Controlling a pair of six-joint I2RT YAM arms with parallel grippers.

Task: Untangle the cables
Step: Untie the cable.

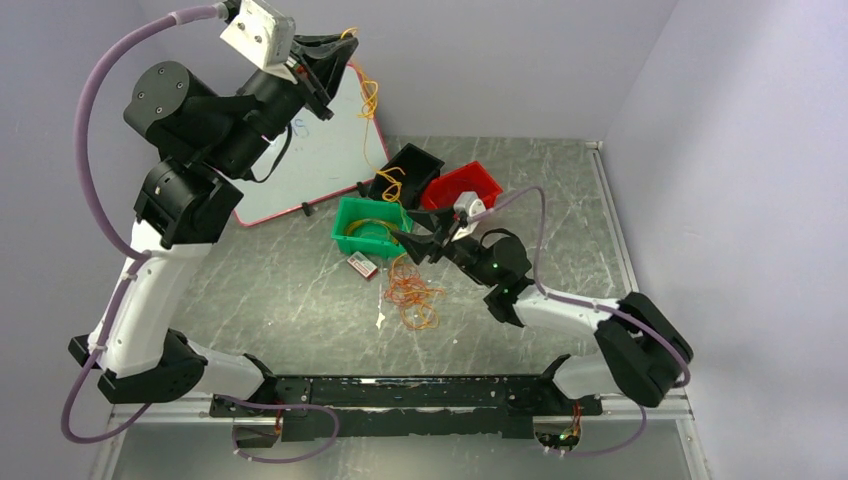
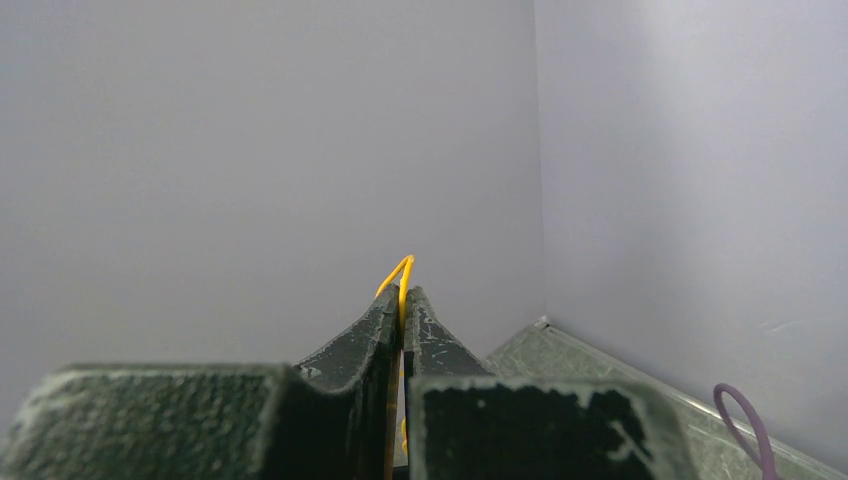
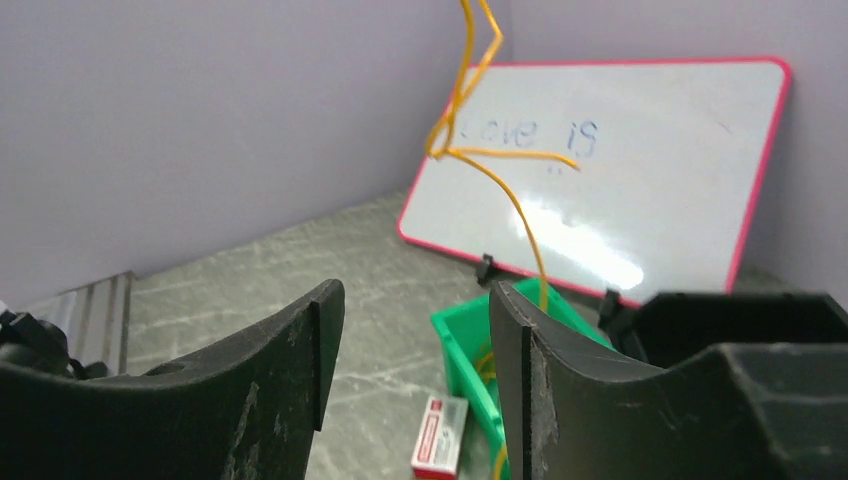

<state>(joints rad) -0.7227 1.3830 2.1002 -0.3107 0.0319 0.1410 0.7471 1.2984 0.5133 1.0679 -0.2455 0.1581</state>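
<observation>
Cables [image 1: 412, 295] in orange and red lie heaped on the desk [image 1: 270, 300], just near of the green bin [image 1: 345, 225]. The left gripper [image 1: 338, 52], high at far left before the whiteboard [image 1: 320, 160], is clenched on one yellow strand [image 1: 369, 100], apparently to draw it out of the bunch; the strand trails down towards the green bin. The right gripper [image 1: 415, 243] hangs with jaws apart beside that bin and above them, likely ready to pin or take the rest.
</observation>
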